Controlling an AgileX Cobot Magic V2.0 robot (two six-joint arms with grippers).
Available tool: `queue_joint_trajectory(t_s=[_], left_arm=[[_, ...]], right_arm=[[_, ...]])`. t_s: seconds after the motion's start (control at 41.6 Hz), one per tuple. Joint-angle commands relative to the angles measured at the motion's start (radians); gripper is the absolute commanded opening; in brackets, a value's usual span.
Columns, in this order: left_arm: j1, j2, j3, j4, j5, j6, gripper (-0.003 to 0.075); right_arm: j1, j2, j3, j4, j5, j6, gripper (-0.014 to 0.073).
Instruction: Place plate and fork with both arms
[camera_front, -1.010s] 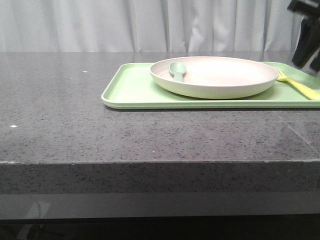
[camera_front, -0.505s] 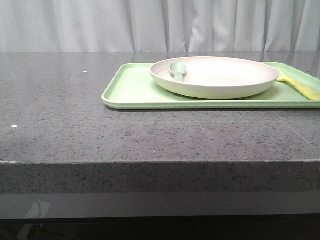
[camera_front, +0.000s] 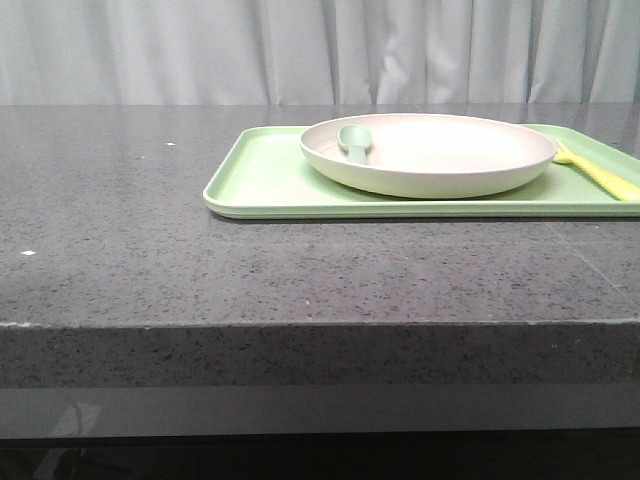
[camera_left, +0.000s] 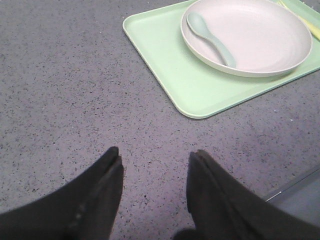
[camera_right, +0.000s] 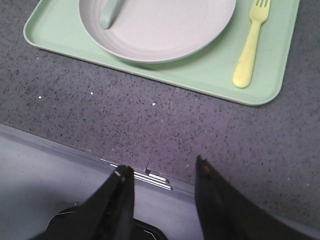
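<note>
The off-white plate sits on a light green tray, with a grey-green spoon lying in it. The pale yellow fork lies on the tray to the right of the plate. The plate and spoon also show in the left wrist view, and the plate and fork in the right wrist view. My left gripper is open and empty over bare countertop, apart from the tray. My right gripper is open and empty over the counter's front edge. Neither gripper shows in the front view.
The dark speckled stone counter runs wide to the left of the tray. Its front edge lies under my right gripper. A white curtain hangs behind the counter.
A dark arm part at the front view's top right corner one second ago has left that view. The plate, spoon, fork and tray have not moved.
</note>
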Motion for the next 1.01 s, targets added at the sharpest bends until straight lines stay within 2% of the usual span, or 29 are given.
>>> queue_joint_trajectory(t_s=[0.0,0.192,0.264,0.361,0.457,0.505,0.625,0.986], left_arm=[[0.005,-0.001,-0.031,-0.024,-0.067,-0.004,0.0312],[0.005,-0.001,-0.031,-0.024,-0.064,-0.004,0.0312],[0.005,-0.001,-0.031,-0.024,-0.061,-0.004,0.0288],[0.005,-0.001,-0.031,-0.024,-0.059,-0.017,0.0183],[0.005,-0.001,-0.031,-0.024,-0.061,-0.038,0.0033],[0.005,-0.001,-0.031,-0.024,-0.063,-0.038,-0.0018],[0.005,-0.001,-0.031,-0.022,-0.074,-0.056,-0.002],[0.005,-0.001,-0.031,-0.022,-0.077,-0.056,-0.002]], right_arm=[[-0.001,-0.055,0.016,-0.017,-0.076,0.001,0.033],[-0.001,-0.108,0.038,-0.07,-0.079,0.028,0.033],[-0.001,-0.109,0.038,-0.096,-0.081,0.063,0.0317],[-0.001,-0.109,0.038,-0.116,-0.081,0.105,0.0239],[-0.001,-0.109,0.038,-0.116,-0.081,0.107,0.011],[-0.001,-0.109,0.038,-0.116,-0.081,0.107,0.0045],[-0.001,-0.109,0.038,-0.116,-0.081,0.107,-0.0074],[-0.001,-0.109,0.038,-0.115,-0.04,0.107,-0.0067]])
